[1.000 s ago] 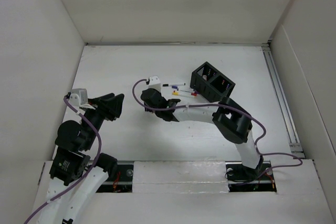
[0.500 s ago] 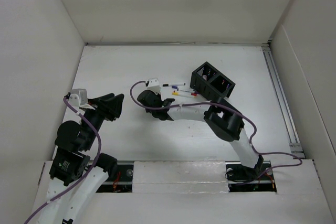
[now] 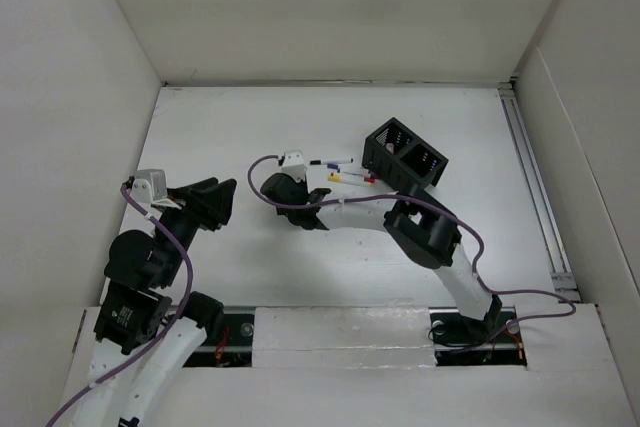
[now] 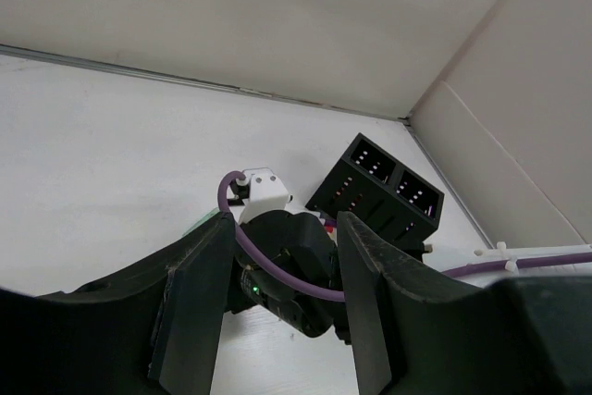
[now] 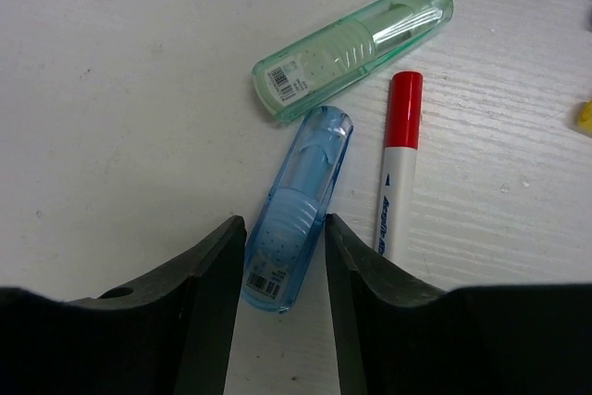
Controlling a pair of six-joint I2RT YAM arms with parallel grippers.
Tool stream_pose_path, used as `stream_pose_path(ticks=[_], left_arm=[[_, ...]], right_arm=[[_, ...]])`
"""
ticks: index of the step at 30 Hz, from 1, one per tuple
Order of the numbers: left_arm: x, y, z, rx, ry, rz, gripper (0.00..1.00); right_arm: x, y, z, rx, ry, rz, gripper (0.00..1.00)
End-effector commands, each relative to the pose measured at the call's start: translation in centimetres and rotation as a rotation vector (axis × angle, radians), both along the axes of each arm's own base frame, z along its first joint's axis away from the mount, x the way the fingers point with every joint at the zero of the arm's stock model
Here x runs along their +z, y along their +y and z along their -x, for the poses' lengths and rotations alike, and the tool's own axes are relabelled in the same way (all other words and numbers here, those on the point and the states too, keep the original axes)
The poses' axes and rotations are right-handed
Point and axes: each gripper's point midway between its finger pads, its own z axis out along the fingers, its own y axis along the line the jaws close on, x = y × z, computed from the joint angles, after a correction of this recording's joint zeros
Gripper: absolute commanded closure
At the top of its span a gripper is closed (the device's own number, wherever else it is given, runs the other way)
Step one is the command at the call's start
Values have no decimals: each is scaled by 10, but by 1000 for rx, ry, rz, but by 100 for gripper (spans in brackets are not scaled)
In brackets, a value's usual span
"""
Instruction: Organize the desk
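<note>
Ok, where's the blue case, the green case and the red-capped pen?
blue case [image 5: 298, 201], right wrist view, middle of its clear body.
green case [image 5: 356, 48], right wrist view, middle of its body.
red-capped pen [image 5: 398, 168], right wrist view, on its white barrel.

The top view looks steeply down from above and behind the arm bases, far enough off to take in the whole surface [image 3: 220, 137], the organizer [image 3: 405, 155] and the right arm [image 3: 360, 209]. The left wrist view sits low, facing the far right corner between its own fingers [image 4: 199, 307], and shares that organizer [image 4: 376, 188] and right arm [image 4: 277, 256]. The right wrist view looks straight down, very near the surface [image 5: 111, 90].
</note>
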Motion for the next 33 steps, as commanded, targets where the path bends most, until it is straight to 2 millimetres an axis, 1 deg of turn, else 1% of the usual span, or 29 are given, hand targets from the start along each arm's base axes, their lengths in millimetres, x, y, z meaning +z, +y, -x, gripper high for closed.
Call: stream_pose_path(ticks=[1, 6, 9, 10, 12, 13, 16, 17, 19, 20, 21, 22, 23, 24, 26, 27, 28, 29, 30, 32, 33], left_arm=[[6, -2, 0, -10, -30, 19, 56], [6, -2, 1, -13, -31, 19, 56], [6, -2, 0, -13, -30, 19, 56], [5, -3, 0, -13, -27, 18, 56], [6, -3, 0, -13, -28, 18, 56], [6, -3, 0, -13, -30, 17, 56], [6, -3, 0, -13, -30, 17, 56], [6, -3, 0, -13, -30, 19, 56], [6, -3, 0, -15, -32, 18, 56], [6, -3, 0, -15, -32, 18, 56], [5, -3, 0, -15, -29, 17, 56], [5, -3, 0, -15, -30, 17, 56], [6, -3, 0, -16, -30, 17, 56], [6, -3, 1, -16, -33, 18, 56], [6, -3, 0, -16, -29, 18, 56], [6, -3, 1, -16, -32, 18, 56], [6, -3, 1, -15, -33, 18, 56], [5, -3, 1, -16, -30, 17, 56], [5, -3, 1, -16, -30, 17, 56], [7, -3, 1, -16, -35, 19, 56], [7, -2, 2, -15, -35, 19, 56]], right_arm=[[-7, -4, -1, -28, 15, 9, 55], [-10, -10, 3, -43, 27, 5, 54], [-2, -11, 2, -50, 18, -7, 53], [2, -11, 2, -50, 14, -10, 55], [5, -12, 2, -54, 9, -11, 61], [7, -13, 1, -57, 5, -10, 67], [18, -16, 1, -72, -14, -36, 79], [25, -15, 6, -67, -21, -47, 81], [36, -17, 5, -80, -41, -67, 87], [39, -19, 5, -89, -48, -75, 88], [51, -22, 5, -94, -62, -90, 88], [56, -25, 5, -105, -73, -94, 89], [63, -24, 8, -102, -81, -104, 89], [77, -27, 9, -107, -97, -127, 89], [95, -31, 10, -109, -120, -157, 89], [111, -37, 14, -103, -135, -189, 89], [123, -37, 14, -102, -157, -224, 89], [143, -55, 7, -122, -188, -249, 89], [152, -58, 9, -123, -199, -270, 89], [168, -79, 0, -148, -226, -281, 89], [186, -103, -13, -196, -254, -303, 89]])
